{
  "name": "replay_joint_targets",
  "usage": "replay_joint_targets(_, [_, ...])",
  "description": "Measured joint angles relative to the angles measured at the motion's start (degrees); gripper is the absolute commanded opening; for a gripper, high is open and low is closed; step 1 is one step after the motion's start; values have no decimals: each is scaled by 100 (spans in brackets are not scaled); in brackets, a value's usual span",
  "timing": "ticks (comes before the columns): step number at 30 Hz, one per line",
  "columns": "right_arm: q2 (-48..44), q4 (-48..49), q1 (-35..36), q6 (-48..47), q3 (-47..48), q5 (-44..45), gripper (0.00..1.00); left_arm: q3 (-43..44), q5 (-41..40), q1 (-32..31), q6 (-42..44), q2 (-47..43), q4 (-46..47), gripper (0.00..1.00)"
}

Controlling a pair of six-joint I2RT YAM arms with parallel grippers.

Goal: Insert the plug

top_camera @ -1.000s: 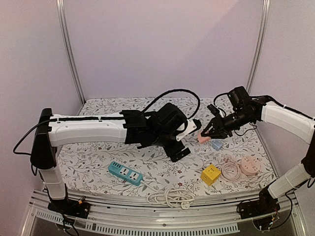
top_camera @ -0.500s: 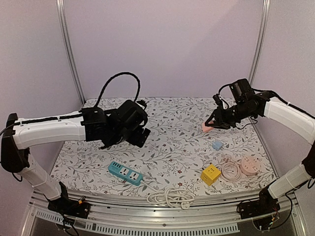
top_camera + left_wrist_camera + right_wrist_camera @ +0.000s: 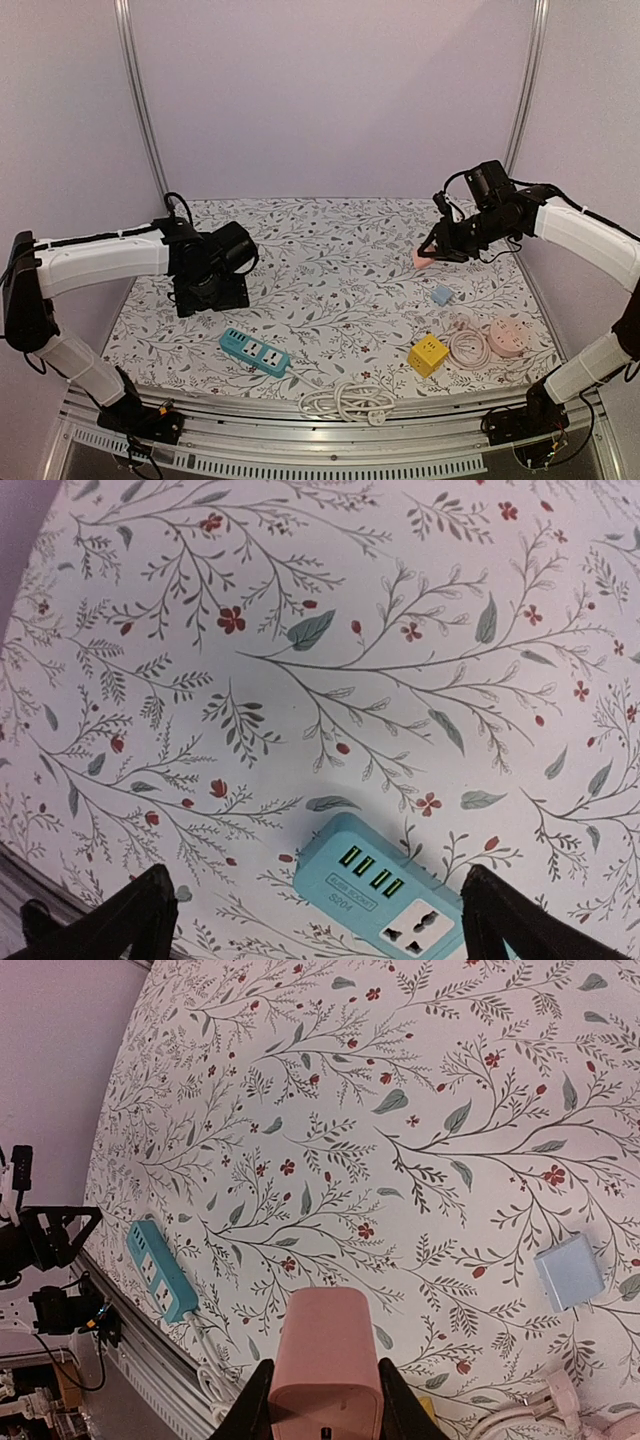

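Overhead view of a floral-cloth table. At about 2 o'clock the right gripper is clamped on a pink plug, held up off the cloth. The teal power strip lies flat at 7 o'clock, well apart from it. The left gripper, jaws spread wide and empty, hovers near the strip's 11 o'clock side. Probably best: carry the plug across level, let the left gripper steady the strip, square the pins (hidden here) over a socket, and press straight down.
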Motion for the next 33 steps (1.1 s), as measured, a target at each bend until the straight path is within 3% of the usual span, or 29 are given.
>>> replay_joint_targets(3, [4, -13, 0, -15, 0, -2, 0, -262, 372, 267, -837, -173, -39, 94])
replay_joint_targets(15, [-15, -26, 0, -15, -24, 4, 0, -975, 1287, 348, -2953, -247, 826, 99])
replay_joint_targets(33, [-328, -127, 0, -13, -317, 120, 0, -1300, 1663, 350, -3689, 164, 1394, 90])
